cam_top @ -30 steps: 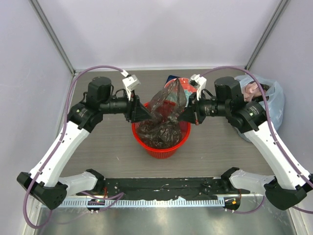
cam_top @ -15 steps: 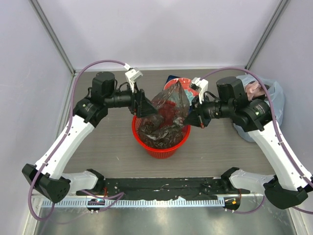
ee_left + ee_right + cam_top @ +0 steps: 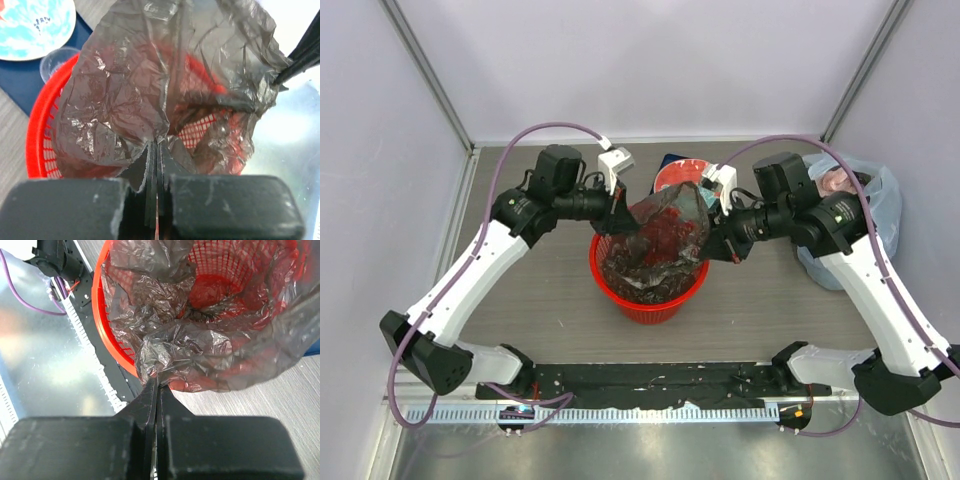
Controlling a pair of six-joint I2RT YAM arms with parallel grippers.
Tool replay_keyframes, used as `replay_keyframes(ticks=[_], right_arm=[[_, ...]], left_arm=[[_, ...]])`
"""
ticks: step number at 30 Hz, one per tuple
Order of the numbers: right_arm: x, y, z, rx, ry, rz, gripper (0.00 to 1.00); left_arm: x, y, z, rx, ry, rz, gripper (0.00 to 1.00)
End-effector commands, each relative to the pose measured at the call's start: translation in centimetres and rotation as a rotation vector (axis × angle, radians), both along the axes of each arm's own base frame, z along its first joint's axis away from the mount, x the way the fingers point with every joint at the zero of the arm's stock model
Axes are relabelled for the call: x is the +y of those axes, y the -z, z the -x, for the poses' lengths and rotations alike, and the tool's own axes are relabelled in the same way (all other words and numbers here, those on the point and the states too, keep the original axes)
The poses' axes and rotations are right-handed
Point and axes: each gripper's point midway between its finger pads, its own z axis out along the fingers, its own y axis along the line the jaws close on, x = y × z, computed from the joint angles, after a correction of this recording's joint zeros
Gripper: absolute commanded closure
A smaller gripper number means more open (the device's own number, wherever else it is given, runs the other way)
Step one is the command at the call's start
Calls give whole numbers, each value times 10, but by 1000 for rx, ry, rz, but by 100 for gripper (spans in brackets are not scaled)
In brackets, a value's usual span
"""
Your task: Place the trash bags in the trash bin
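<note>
The dark grey-brown crinkly trash bag (image 3: 655, 245) hangs with its lower part inside the round red mesh trash bin (image 3: 650, 300) at the table's middle. My left gripper (image 3: 618, 222) is shut on the bag's left upper edge. My right gripper (image 3: 705, 238) is shut on its right upper edge. The two hold the bag's top stretched above the bin's rim. In the left wrist view the bag (image 3: 165, 80) spreads over the bin (image 3: 40, 135) beyond my closed left gripper (image 3: 158, 145). In the right wrist view my right gripper (image 3: 157, 377) pinches a bunched fold of the bag (image 3: 200, 340) above the bin (image 3: 107, 335).
A pale blue plastic bag (image 3: 880, 215) with pinkish contents lies at the right behind my right arm. A dark blue mat (image 3: 670, 160) with a round red and white disc (image 3: 682, 175) lies behind the bin. A black rail (image 3: 650, 378) runs along the near edge.
Both grippers have moved slightly to the right and down with the bag, and the bag's raised top has come lower over the bin.
</note>
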Motion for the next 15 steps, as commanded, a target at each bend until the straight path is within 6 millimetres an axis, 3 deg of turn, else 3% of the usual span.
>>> replay_keyframes(ticks=[1, 3, 5, 8, 10, 15], right_arm=[[-1, 6, 1, 18, -19, 22, 99], [-2, 2, -7, 8, 17, 28, 99], [-5, 1, -22, -25, 50, 58, 99], [-24, 6, -59, -39, 148, 102, 99], [-27, 7, -73, 5, 154, 79, 99], [-39, 16, -100, 87, 175, 60, 99]], left_arm=[[20, -3, 28, 26, 32, -51, 100], [25, -5, 27, 41, 5, -45, 100], [33, -7, 13, 37, -47, -48, 100], [49, -6, -27, 30, -160, -64, 100], [64, -14, -53, 17, -237, -47, 100], [65, -5, -87, 20, -259, -49, 100]])
